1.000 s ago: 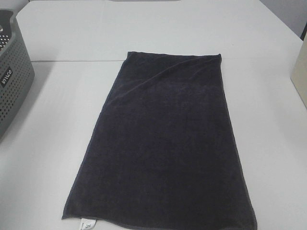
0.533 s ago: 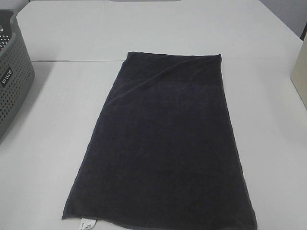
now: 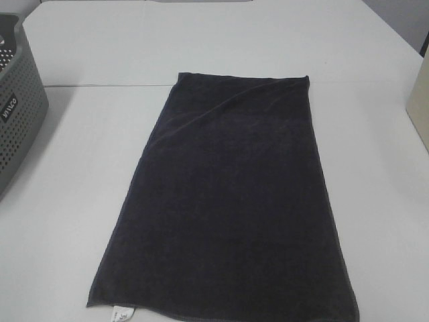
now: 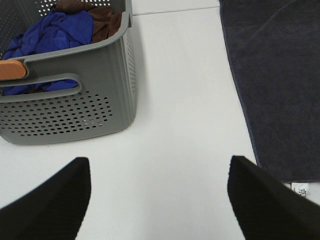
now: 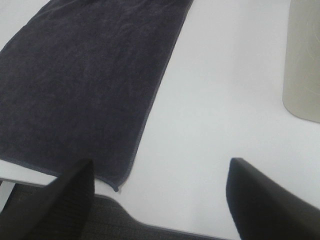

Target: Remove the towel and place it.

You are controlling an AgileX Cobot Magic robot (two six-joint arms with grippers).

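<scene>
Both sets of jaws stood wide apart and held nothing: the left gripper hung over bare tabletop between the basket and the towel's near corner, and the right gripper hung above the table's near edge, just beside the towel's other near corner. Neither touched the cloth, and neither showed in the high view.

The broad white table carried everything. Largest on it was the dark navy-charcoal rectangular terry towel, spread flat in the middle with its long side running away from the robot, its stitched hems showing along the edges and only a faint crease near the far end. Next in size, the grey perforated plastic basket stood well apart from the towel on the left, with crumpled blue and brown cloths piled inside. A pale beige container sat at the right side, only partly in view. Smallest was the small white tag at the towel's near left corner, close to the left gripper.

By my reading, the towel already lay out of the basket and set down flat, so the task looked finished or nearly so; at most, some smoothing of that far crease could remain.
</scene>
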